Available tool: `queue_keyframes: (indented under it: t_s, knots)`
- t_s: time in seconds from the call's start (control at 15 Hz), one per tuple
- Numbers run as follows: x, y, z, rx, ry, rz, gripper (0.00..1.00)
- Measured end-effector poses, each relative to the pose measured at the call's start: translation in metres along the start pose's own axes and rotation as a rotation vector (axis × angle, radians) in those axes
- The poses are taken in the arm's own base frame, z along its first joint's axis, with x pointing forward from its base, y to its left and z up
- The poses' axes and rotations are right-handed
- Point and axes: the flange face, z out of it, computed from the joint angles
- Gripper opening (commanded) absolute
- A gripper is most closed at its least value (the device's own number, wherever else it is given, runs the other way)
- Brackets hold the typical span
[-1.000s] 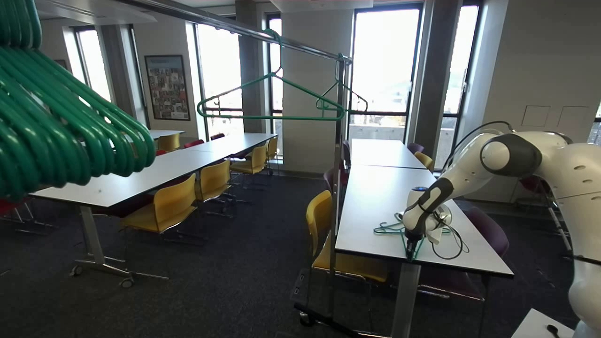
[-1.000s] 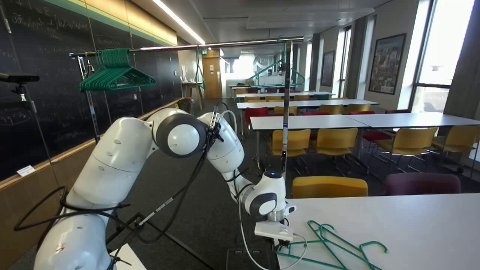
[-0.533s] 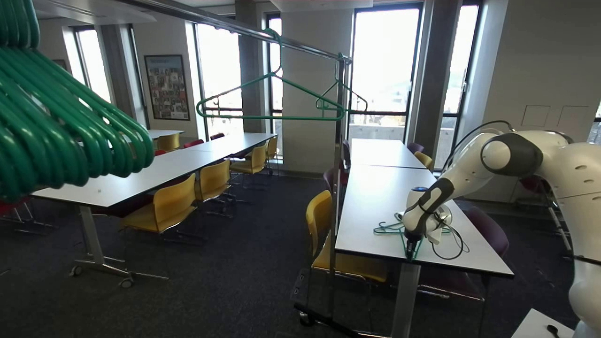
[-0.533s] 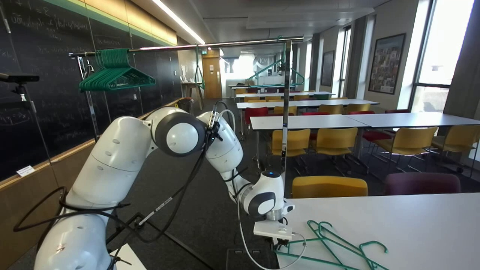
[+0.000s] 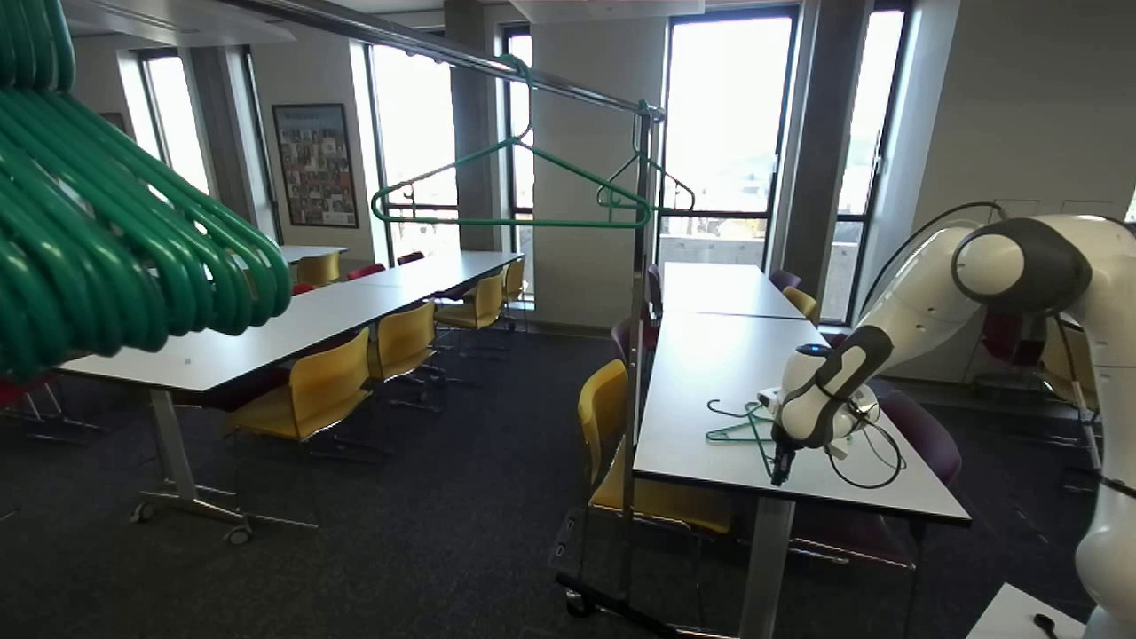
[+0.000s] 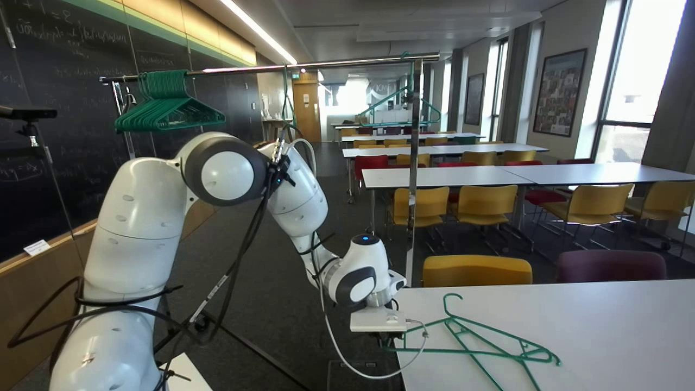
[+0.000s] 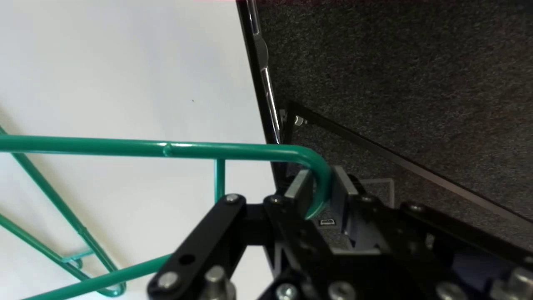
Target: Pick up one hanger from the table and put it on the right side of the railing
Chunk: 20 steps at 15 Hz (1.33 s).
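Picking up: the pincer (image 7: 322,183) is clamping on one teal-green hanger (image 7: 166,149), so the grasp is looking done.
Leaving the white desk (image 6: 608,320): the pincer is standing near the desk's edge; the pictures are not settling whether the hanger's far end is touching the top.
Hanging on the metal railing (image 6: 336,63): the carrying, the raising and the hooking-over are all remaining; by my judgement the job is sitting in its early part.
Corner at the pincer: the hanger's rounded corner is sitting between the pincer's two sides, showing against the dark carpet (image 7: 416,75) past the desk's edge in the wrist view.
Bars and hook (image 6: 445,304): the bars are running from the pincer across the desk; the hook is sitting well apart from the pincer.
Second hanger (image 7: 83,231): it is lying on the desk under the held one's bars, apart from the pincer; a snag is seeming possible.
Railing's right end: it is standing high and well apart from the pincer; a lone green hanger (image 6: 386,101) is already hanging there in both exterior views.
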Motion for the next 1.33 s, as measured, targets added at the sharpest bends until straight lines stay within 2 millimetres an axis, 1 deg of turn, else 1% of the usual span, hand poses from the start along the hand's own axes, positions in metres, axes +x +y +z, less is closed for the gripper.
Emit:
queue_keyframes:
  t_s: [0.33, 0.53, 0.73, 0.87, 0.93, 1.0, 1.07, 1.13, 1.33]
  knots:
    - [0.008, -0.063, -0.044, 0.019, 0.119, -0.187, 0.04]
    - [0.015, -0.092, -0.069, 0.011, 0.197, -0.286, 0.04]
    - [0.034, -0.113, -0.09, 0.022, 0.281, -0.357, 0.04]
    - [0.057, -0.127, -0.103, 0.094, 0.346, -0.415, 0.04]
    - [0.066, -0.13, -0.111, 0.143, 0.382, -0.447, 0.04]
    - [0.071, -0.13, -0.117, 0.189, 0.417, -0.474, 0.04]
    - [0.07, -0.128, -0.123, 0.231, 0.453, -0.496, 0.04]
    - [0.063, -0.123, -0.127, 0.27, 0.483, -0.514, 0.04]
    - [0.032, -0.101, -0.141, 0.359, 0.533, -0.536, 0.04]
